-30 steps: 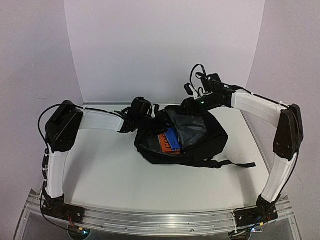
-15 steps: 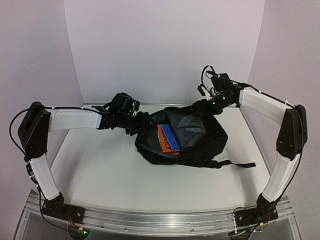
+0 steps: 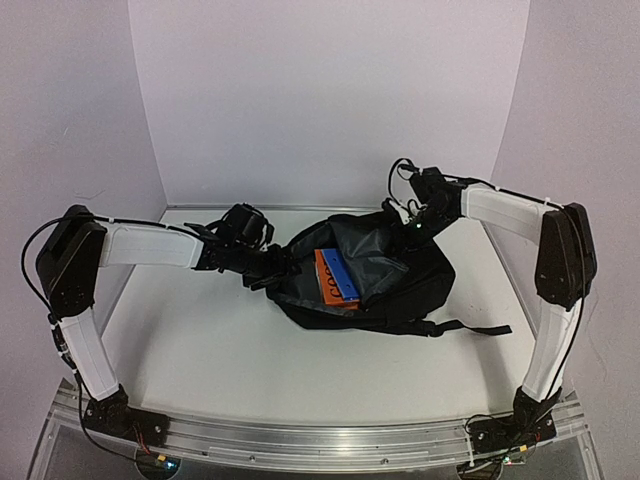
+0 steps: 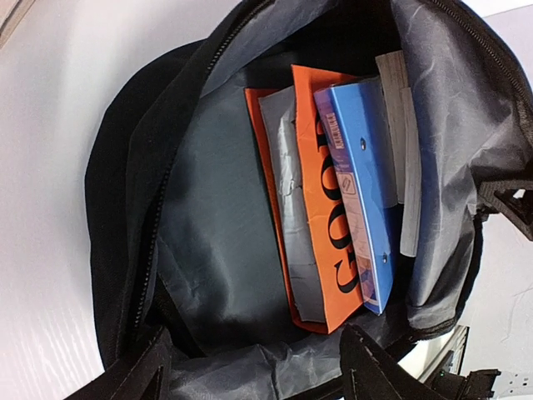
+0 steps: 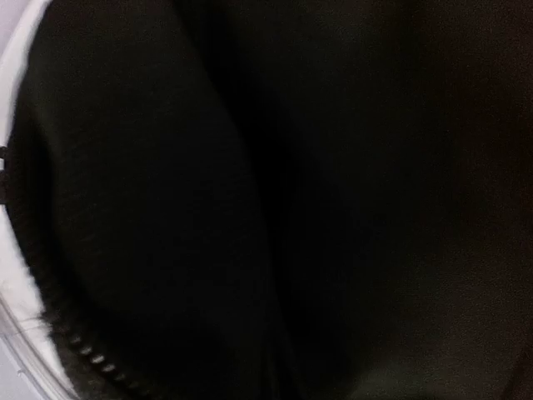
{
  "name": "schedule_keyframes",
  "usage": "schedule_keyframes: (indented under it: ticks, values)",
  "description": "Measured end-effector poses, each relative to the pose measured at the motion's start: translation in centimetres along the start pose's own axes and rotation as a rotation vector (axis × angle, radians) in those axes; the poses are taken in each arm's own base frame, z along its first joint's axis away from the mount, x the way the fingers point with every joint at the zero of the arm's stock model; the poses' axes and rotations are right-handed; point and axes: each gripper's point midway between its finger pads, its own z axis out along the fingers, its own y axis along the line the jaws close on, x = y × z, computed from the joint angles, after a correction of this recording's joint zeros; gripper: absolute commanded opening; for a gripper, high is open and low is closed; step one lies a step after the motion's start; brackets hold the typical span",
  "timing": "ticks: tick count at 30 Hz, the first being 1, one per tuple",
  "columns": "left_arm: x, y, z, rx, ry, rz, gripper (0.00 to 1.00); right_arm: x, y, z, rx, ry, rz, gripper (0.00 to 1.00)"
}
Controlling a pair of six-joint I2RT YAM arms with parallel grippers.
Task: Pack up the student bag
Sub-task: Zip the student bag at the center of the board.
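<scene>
On the left of the overhead view the left arm [image 3: 140, 243] stretches across the white worktop [image 3: 220, 340] toward the middle of the frame, and the left hand [image 3: 272, 262] sits at the left rim of the student bag [image 3: 400, 290]. In the left wrist view its two fingers [image 4: 154, 371] show at the bottom edge, standing wide apart, so the hand is open. A fold of the bag's grey lining [image 4: 208, 250] lies between them, and whether they press on it cannot be told. The bag lies on its side at the centre of the worktop, a little right of the middle, with its mouth gaping toward the left arm and its zip [image 4: 158, 242] undone. Inside, from left to right in the wrist view, stand an orange book [image 4: 321, 192] with black letters, wrapped around something in grey plastic [image 4: 287, 208], a blue folder [image 4: 366, 192] touching it, and a pale stack of pages [image 4: 404, 150] against the lining. At the bag's upper right rim the right hand [image 3: 398, 225] is closed and up against the fabric. The right wrist view is filled with blurred black cloth and a line of zip teeth [image 5: 50, 308] at lower left, so whether cloth is pinched cannot be told. A black strap [image 3: 470, 327] trails from the bag toward the lower right.
</scene>
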Motion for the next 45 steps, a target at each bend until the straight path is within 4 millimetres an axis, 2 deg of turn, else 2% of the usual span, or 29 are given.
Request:
schedule_keyframes:
  ticks: [3,6,11,14,18,21,23,27,33,37,41,43,45]
  values:
    - [0.0,0.0,0.0,0.0,-0.001,-0.001,0.69,-0.6,1.6,-0.5,-0.082,-0.01,0.002,0.0]
    - [-0.1,0.2,0.0,-0.002,-0.001,-0.003,0.69,-1.7,4.1,-1.3,-0.172,-0.033,-0.006,0.0]
    - [-0.2,1.4,-0.5,-0.015,-0.005,-0.023,0.7,-3.0,10.5,-2.2,-0.292,-0.057,-0.085,0.0]
    - [-0.9,2.0,-2.1,-0.009,-0.031,-0.04,0.71,-3.2,14.8,-2.0,-0.356,-0.054,-0.153,0.01]
    - [-2.6,3.0,-5.2,0.005,-0.099,-0.076,0.72,-3.0,18.7,0.4,-0.406,-0.023,-0.197,0.17]
    - [-3.8,3.8,-7.3,0.01,-0.151,-0.104,0.74,-2.4,20.1,2.9,-0.428,0.014,-0.203,0.38]
    - [-4.3,3.8,-8.1,0.014,-0.172,-0.109,0.75,-1.8,20.8,4.3,-0.443,0.037,-0.204,0.57]
    - [-4.4,3.3,-9.2,0.031,-0.192,-0.1,0.77,-0.9,21.8,5.3,-0.471,0.069,-0.199,0.75]
    - [-4.1,2.3,-10.2,0.072,-0.189,-0.038,0.77,-1.3,22.4,3.6,-0.507,0.042,-0.22,0.97]
    - [-3.6,1.0,-10.4,0.103,-0.169,0.053,0.77,-1.8,21.3,-0.4,-0.512,-0.014,-0.23,0.95]
    - [-3.5,-1.2,-10.8,0.144,-0.145,0.144,0.75,-3.5,17.9,-5.4,-0.471,-0.127,-0.205,0.92]
    - [-4.0,-2.9,-10.5,0.172,-0.138,0.194,0.73,-3.9,16.0,-6.5,-0.439,-0.156,-0.182,0.89]
    - [-4.4,-4.1,-9.4,0.177,-0.12,0.234,0.68,-3.8,14.0,-6.5,-0.399,-0.161,-0.155,0.85]
